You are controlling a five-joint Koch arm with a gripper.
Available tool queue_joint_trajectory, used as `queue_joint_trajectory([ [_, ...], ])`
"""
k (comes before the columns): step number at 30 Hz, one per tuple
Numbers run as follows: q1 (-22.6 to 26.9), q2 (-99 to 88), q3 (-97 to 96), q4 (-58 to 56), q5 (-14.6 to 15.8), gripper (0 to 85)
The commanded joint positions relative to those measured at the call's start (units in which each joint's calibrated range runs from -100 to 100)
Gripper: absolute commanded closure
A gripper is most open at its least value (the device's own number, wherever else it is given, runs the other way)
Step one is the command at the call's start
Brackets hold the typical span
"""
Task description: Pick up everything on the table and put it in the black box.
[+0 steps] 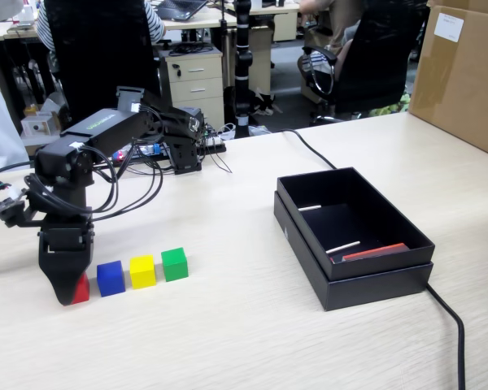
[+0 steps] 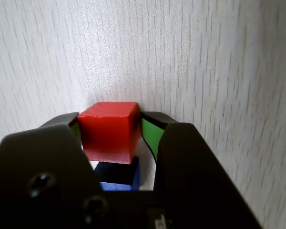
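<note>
Wrist view: end effector clamped on red cube, mostly hidden in fixed view.

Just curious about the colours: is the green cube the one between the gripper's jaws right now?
No, in the wrist view the gripper has its jaws on either side of the red cube.

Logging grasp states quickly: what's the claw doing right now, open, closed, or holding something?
Claw: closed on the red cube, which is down at the table.
</note>
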State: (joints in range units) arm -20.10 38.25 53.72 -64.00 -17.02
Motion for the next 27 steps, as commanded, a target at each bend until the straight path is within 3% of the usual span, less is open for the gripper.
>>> queue_joint_trajectory([
  [1, 0.0, -1.4, 4.9, -0.2, 0.0, 75.3],
  [3, -0.1, -1.5, 5.0, -0.2, 0.2, 83.0],
  [7, -0.3, -8.7, 1.7, -0.8, 0.6, 83.0],
  [11, 0.5, -31.3, -7.0, -4.4, 1.5, 82.9],
  [15, 5.2, -54.0, -19.2, -7.7, 5.2, 82.9],
  [18, 12.0, -68.7, -31.1, -8.5, 9.6, 82.9],
  [19, 16.3, -73.4, -35.0, -8.5, 12.4, 82.7],
  [27, 29.1, -71.2, -35.5, -8.5, 20.4, 82.6],
])
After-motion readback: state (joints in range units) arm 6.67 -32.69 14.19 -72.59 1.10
